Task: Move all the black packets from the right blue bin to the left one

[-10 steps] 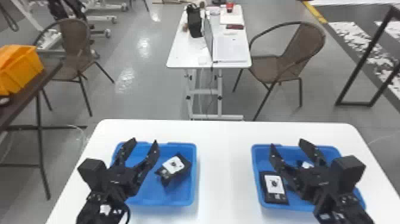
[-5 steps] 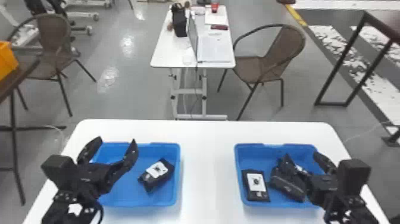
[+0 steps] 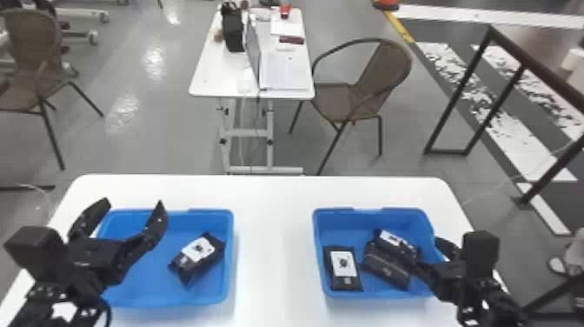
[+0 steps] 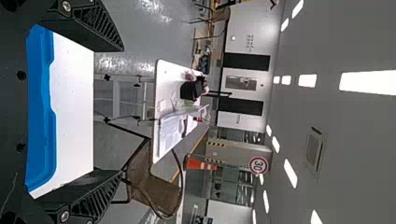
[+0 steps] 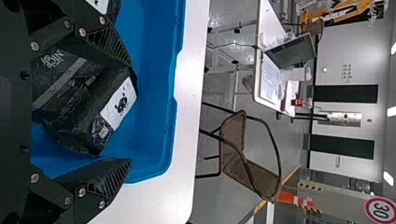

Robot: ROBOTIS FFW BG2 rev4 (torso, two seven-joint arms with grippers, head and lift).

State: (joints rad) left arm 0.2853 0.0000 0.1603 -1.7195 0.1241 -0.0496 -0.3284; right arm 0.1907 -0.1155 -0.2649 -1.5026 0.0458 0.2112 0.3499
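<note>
Well, a desk (image 3: pixel 210 80) and chair (image 3: pixel 358 102) stand beyond the bins (image 3: pixel 352 221)

"30" on round red-rimmed sign (image 4: pixel 258 165), room beyond, about 1 o'clock, both wrist views. "NICE" on black packet (image 5: pixel 49 70) in right blue bin (image 5: pixel 152 93), 7 o'clock of the white label (image 5: pixel 119 105); next line unclear. Label's small print unreadable.
</note>
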